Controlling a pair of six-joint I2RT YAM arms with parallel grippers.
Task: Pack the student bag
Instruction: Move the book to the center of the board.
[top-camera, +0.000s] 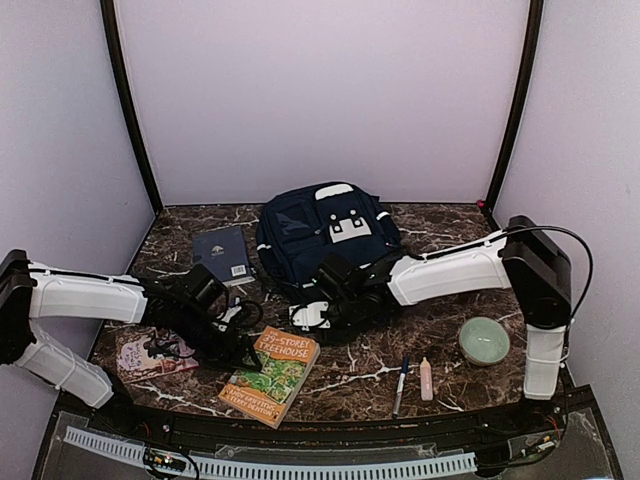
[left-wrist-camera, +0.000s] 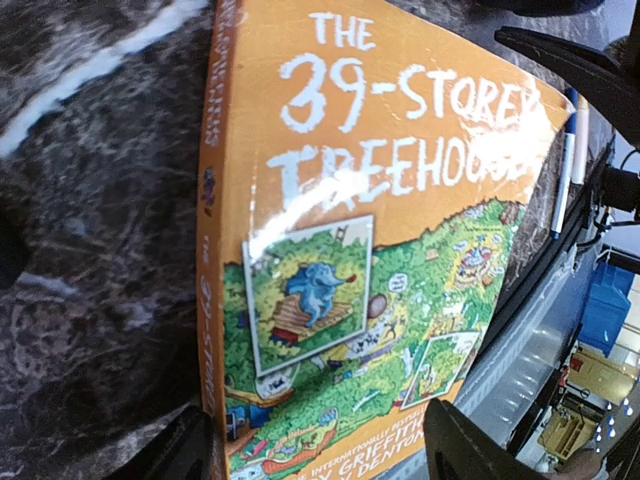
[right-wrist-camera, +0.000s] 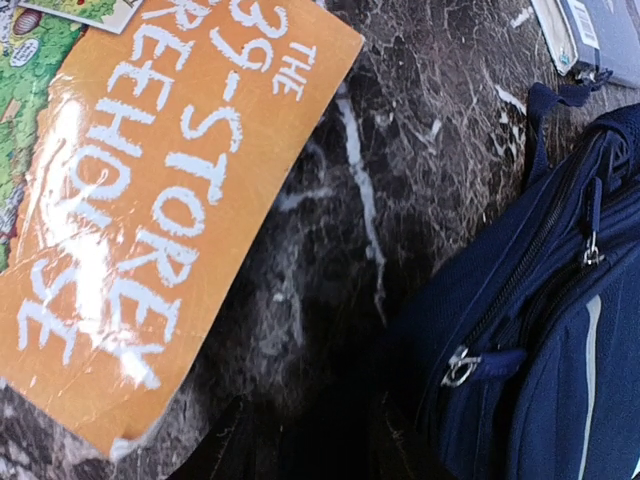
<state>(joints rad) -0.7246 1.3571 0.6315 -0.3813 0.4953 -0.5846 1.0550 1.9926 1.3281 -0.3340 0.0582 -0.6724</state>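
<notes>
Orange book (left-wrist-camera: 340, 250) on marble table (left-wrist-camera: 90, 250), left gripper (left-wrist-camera: 320, 450) spread wide — straddling its edge

Pale lilac walls (top-camera: 320, 90), blk corner posts (top-camera: 128, 100), dark marble tbl (top-camera: 440, 340), white veins.

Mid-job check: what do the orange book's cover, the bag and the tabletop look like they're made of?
Orange book: glossy card cover, likely a paperback; white glare streaks cross it. Student bag: matte navy woven fabric, with metal-looking zipper pulls. Tabletop: dark polished marble look with white veins; real stone or laminate, cannot tell.
</notes>
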